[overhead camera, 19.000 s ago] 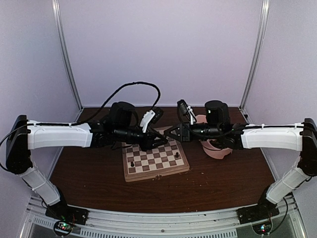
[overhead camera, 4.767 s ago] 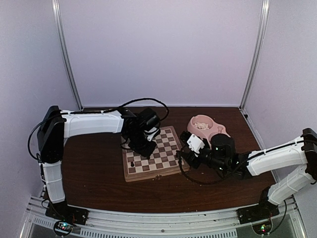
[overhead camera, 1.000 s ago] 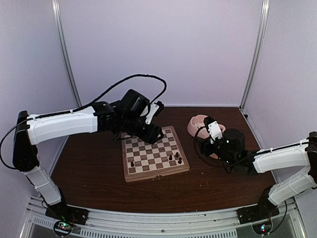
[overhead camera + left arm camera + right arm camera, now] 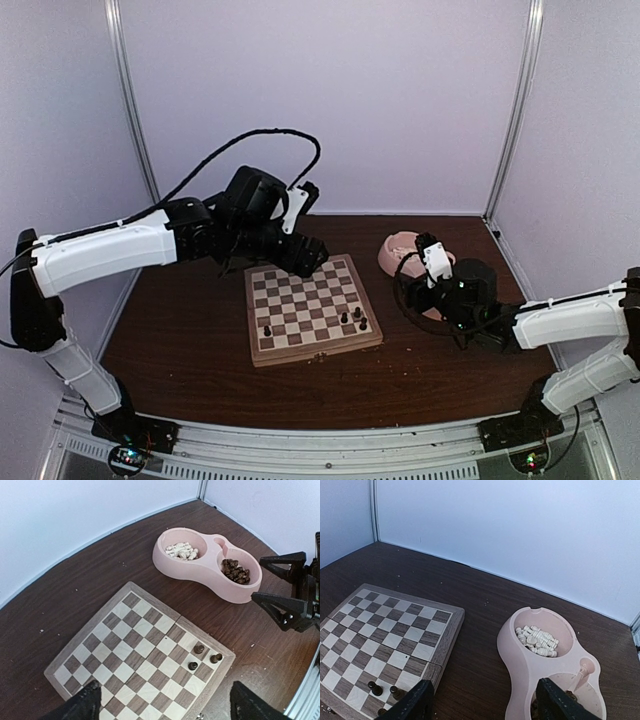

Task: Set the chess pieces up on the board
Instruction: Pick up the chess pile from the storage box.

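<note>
Centrally on the dark counter (image 4: 180, 350) lies the wooden board (image 4: 312, 310), cream and brown checks in a light frame. Dark chess pieces (image 4: 357, 319) stand on it, one near its front left corner and three clustered front right. The left fingers (image 4: 82, 705) hang spread wide over its far side, empty; the right fingers (image 4: 555, 702), beside the pink bowl (image 4: 192, 576), gape empty too.

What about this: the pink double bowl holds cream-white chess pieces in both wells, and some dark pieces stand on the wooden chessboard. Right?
Not both: the left wrist view shows the pink double bowl with cream-white pieces in one well, dark pieces in the other. Rest holds.
</note>
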Controlling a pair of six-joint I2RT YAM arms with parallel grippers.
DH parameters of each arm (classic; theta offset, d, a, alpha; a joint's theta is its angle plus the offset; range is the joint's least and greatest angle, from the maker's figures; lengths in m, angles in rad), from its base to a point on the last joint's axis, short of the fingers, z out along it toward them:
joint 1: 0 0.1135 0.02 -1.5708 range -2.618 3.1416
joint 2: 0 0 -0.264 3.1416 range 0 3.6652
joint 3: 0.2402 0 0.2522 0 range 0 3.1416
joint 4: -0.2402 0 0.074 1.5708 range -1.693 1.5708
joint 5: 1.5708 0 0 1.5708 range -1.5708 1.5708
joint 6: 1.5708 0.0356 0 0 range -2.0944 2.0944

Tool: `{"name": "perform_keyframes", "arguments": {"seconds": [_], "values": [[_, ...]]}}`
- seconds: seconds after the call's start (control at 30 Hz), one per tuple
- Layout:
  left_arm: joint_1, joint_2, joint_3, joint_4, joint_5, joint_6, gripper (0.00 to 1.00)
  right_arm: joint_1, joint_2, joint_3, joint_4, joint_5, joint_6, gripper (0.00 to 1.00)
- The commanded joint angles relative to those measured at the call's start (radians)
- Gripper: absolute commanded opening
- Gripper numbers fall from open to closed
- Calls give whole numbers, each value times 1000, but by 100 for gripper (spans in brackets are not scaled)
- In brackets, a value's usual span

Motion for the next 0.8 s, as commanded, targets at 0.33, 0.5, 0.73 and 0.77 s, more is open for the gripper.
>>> {"name": "perform_keyframes", "arguments": {"seconds": [0.33,0.5,0.73,0.77], "values": [[5,-17,25,17,-143,0,98,-3,9,30,9,149,66,100],[18,-38,12,44,-154,5,98,-3,29,38,-4,144,54,100],[65,-35,10,32,-109,-26,98,-3,33,28,-1,148,52,100],[75,-28,17,20,-97,-42,98,-3,36,28,-3,148,52,100]]}}
